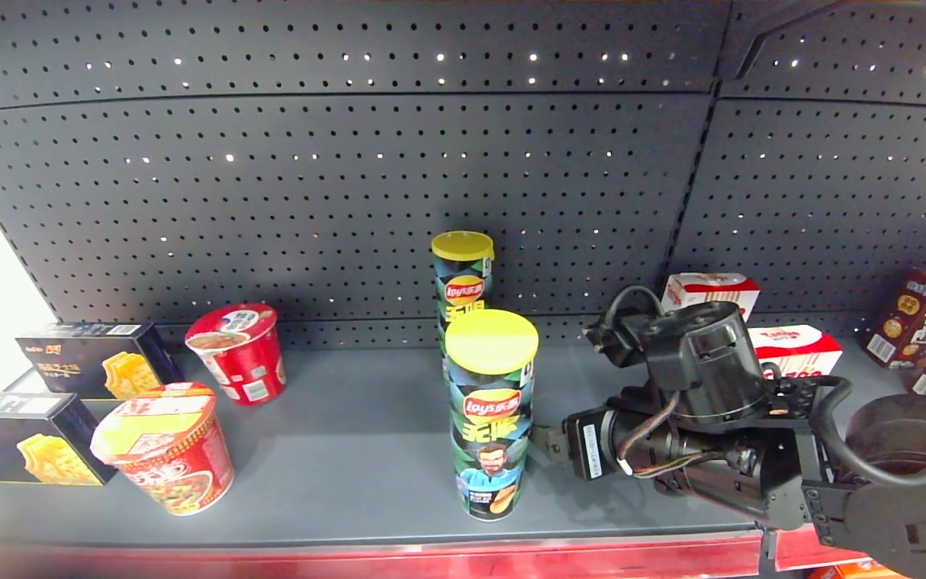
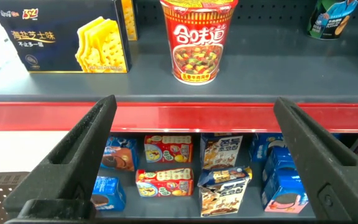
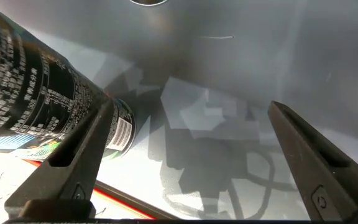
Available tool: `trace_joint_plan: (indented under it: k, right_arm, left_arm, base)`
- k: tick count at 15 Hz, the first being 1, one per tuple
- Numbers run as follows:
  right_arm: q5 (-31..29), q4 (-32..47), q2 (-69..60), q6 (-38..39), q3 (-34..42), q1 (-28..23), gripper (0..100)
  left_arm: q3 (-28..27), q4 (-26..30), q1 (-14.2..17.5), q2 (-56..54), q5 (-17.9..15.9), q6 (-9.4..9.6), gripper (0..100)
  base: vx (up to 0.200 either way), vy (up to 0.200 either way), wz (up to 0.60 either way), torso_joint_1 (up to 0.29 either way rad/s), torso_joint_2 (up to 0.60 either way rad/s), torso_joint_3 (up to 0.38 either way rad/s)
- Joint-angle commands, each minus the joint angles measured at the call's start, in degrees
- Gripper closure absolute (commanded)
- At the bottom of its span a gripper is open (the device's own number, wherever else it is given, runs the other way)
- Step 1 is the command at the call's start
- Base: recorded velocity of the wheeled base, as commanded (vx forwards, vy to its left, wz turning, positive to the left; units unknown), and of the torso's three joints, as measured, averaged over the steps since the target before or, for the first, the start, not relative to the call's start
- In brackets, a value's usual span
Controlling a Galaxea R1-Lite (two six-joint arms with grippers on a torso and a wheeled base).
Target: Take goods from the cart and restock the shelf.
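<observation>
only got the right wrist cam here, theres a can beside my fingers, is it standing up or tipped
Observer: The front chip can stands upright near the front edge of the shelf, just left of the right gripper.
Operator: anything behind it
Observer: A second chip can stands upright behind it, by the pegboard.
Operator: and the left arm
Observer: The left gripper, fingers open, sits in front of the red shelf lip, facing a red noodle cup.
</observation>
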Motion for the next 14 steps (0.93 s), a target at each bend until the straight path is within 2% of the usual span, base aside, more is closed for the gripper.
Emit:
trace_joint_plan:
  k: [1,14]
  right_arm:
    - [0.1,-0.1,0.1,0.0,-0.1,0.1,0]
    - [0.3,-0.1,1.6,-0.1,-1.6,1.2,0]
  left_arm:
    - [0.0,0.0,0.0,0.1,0.0,-0.01,0]
    - [0.0,0.1,0.0,0.1,0.0,-0.01,0]
  base:
    - [0.000,0.000,0.00,0.000,0.00,0.000]
    - [0.000,0.000,0.00,0.000,0.00,0.000]
